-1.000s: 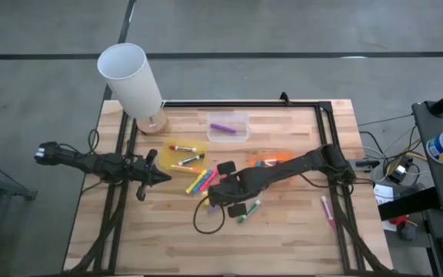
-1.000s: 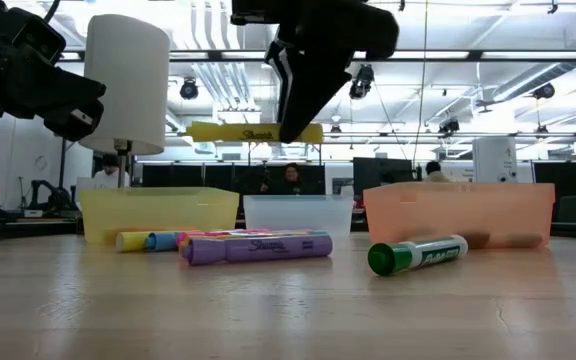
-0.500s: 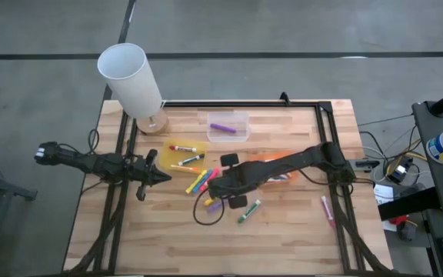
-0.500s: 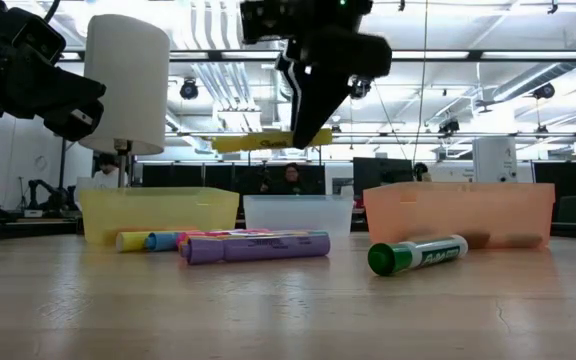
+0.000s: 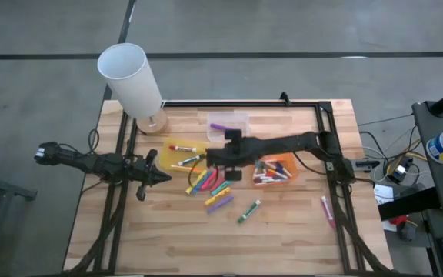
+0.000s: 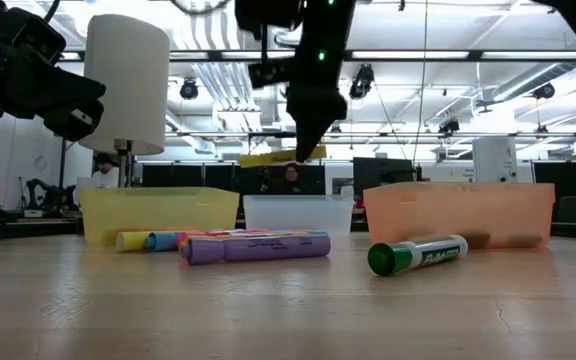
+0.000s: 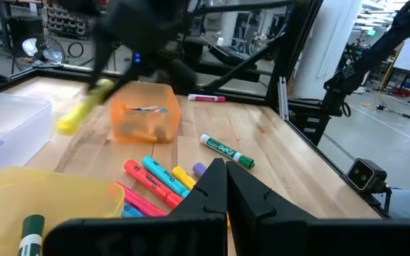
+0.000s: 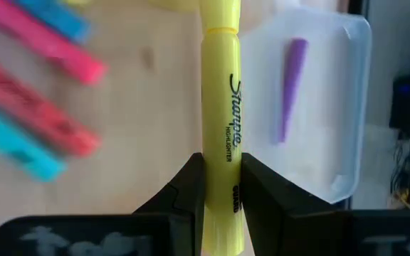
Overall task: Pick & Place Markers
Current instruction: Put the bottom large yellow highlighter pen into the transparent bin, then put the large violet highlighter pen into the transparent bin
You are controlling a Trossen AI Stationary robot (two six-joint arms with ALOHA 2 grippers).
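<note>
2 arms share the table. The right gripper (image 8: 223, 186) pinches a yellow marker (image 8: 221, 107) in the air, between the yellow tray (image 5: 177, 146) and the clear tray (image 5: 233, 119), which holds 1 purple marker (image 8: 290, 89). The left gripper (image 7: 226, 186) hangs at the table's left edge, fingers pressed together. Loose markers (image 5: 210, 187) lie mid-table; a green marker (image 6: 418, 254) lies apart, near the orange tray (image 6: 458, 212).
</note>
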